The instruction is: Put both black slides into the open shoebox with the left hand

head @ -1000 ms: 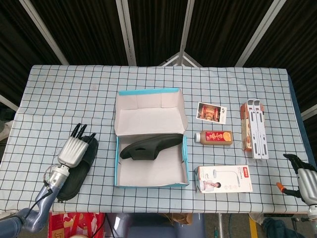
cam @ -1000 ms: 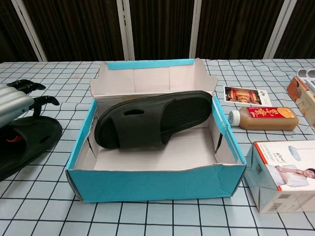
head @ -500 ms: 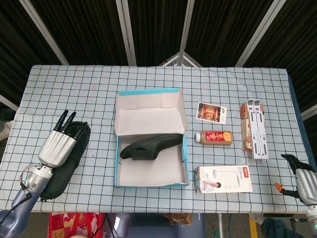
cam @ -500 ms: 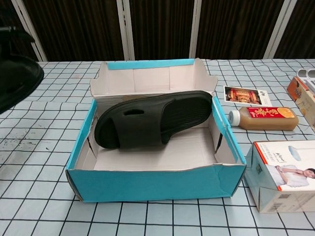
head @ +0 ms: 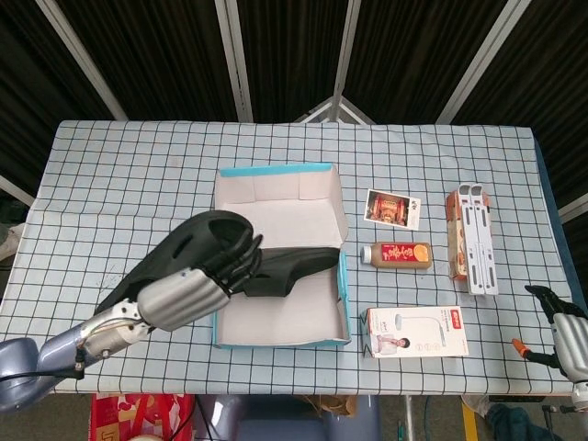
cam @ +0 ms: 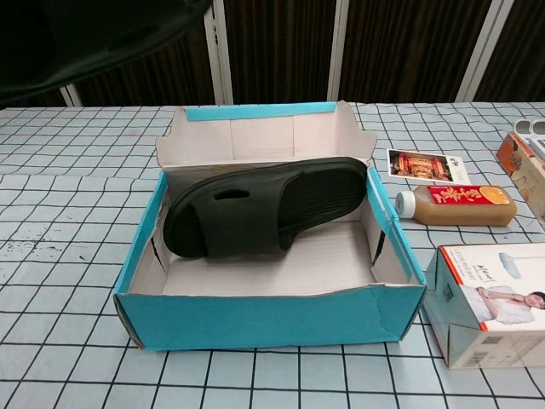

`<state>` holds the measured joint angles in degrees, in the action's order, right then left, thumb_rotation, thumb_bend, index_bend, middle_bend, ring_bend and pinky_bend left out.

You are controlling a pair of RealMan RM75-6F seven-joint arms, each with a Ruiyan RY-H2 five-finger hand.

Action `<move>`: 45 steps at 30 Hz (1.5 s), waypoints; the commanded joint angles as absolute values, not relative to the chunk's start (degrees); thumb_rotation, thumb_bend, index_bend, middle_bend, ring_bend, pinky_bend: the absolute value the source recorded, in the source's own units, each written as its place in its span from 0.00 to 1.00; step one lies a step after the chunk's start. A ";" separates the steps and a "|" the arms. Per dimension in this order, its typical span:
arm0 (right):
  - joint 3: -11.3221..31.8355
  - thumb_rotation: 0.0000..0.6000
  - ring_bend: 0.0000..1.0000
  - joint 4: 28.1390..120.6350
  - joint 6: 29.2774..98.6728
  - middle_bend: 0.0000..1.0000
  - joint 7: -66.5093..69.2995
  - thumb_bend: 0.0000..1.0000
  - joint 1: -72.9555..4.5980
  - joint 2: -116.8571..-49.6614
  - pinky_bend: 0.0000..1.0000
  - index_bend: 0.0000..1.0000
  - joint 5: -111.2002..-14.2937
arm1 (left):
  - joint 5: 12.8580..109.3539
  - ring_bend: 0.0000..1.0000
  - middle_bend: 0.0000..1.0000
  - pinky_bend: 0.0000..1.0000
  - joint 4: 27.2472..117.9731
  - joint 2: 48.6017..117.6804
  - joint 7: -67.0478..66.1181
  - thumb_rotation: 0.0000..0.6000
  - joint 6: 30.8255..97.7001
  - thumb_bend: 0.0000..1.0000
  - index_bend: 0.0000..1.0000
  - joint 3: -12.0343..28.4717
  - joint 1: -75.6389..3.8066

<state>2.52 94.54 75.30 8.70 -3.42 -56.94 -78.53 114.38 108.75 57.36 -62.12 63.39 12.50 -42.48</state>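
Black rubbery slide (head: 179, 250) number two is up off the bench in my left hand (head: 188, 292), fingers hooked into its strap end, the sole slanting down toward my side; carried high like this it should pass over the shoebox (head: 280, 342) wall rather than clip it. In the chest view it shows only as a dark mass across the top left corner, so I judge height from the head view alone. The first slide (cam: 264, 204) already lies inside, propped on edge against the box's left and far walls with its strap and ribbed footbed facing the camera, leaving bare cardboard floor toward the near wall. That bare strip is where I would aim the second one, laid flat or leaned against its mate. The lid flap stands up at the back, so entry from above or from the left looks free. To the right of the box, well apart from my path, sit a juice bottle (head: 397, 254), a picture card (head: 392, 208), a lamp carton (head: 416, 332) and a white folding stand (head: 476, 237). My right hand (head: 564, 333) hangs idle at the bench's near right corner, holding nothing; whether its fingers are spread or curled I cannot tell.
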 commanded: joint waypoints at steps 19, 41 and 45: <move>2.63 1.00 0.25 93.76 74.85 0.16 9.61 0.23 -3.50 -56.98 0.22 0.18 -78.15 | 130.98 0.07 0.49 0.07 96.53 69.91 -54.00 1.00 43.98 0.51 0.21 7.70 -66.82; 2.67 1.00 0.25 93.64 74.78 0.16 9.37 0.23 -3.59 -57.07 0.22 0.18 -78.11 | 134.35 0.07 0.48 0.07 82.79 79.47 -51.66 1.00 55.94 0.51 0.21 -2.48 -64.41; 2.64 1.00 0.25 93.73 74.68 0.16 9.23 0.23 -3.65 -57.10 0.22 0.18 -78.12 | 134.42 0.07 0.48 0.07 82.26 80.50 -52.27 1.00 55.92 0.51 0.21 -2.59 -63.86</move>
<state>2.65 93.73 74.69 9.23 -3.65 -57.10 -78.12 134.26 82.76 80.19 -52.20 55.90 -2.67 -63.89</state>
